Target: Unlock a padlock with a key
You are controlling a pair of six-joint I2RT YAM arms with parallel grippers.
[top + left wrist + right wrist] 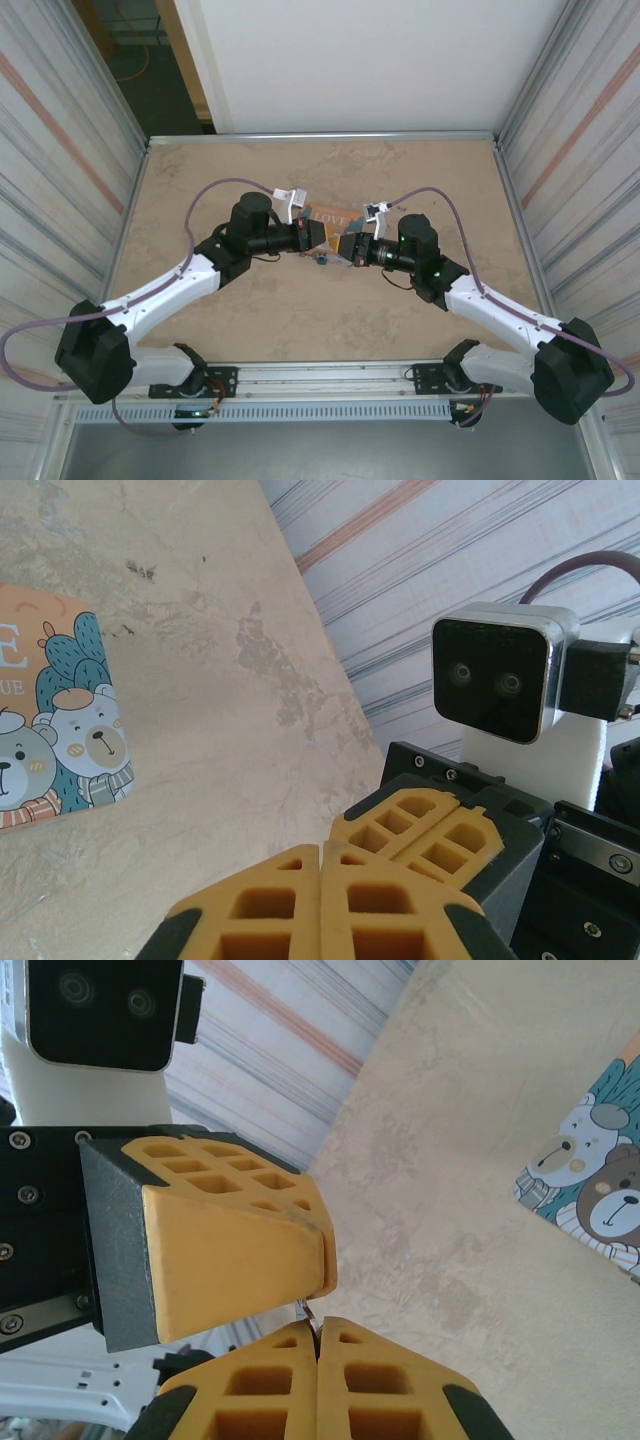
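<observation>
Seen from above, two robot arms reach inward over a tan tabletop (pixel 200 170) and meet tip to tip mid-frame, seemingly to pass one small part from left to right. The left end effector (pixel 320 868) is pressed together. Just below the tips sits a blue-teal speck, likely the padlock (pixel 322 262). The right end effector (pixel 318 1352) is also together, a thin metal sliver, possibly the key (pixel 308 1312), poking from its seam.
</observation>
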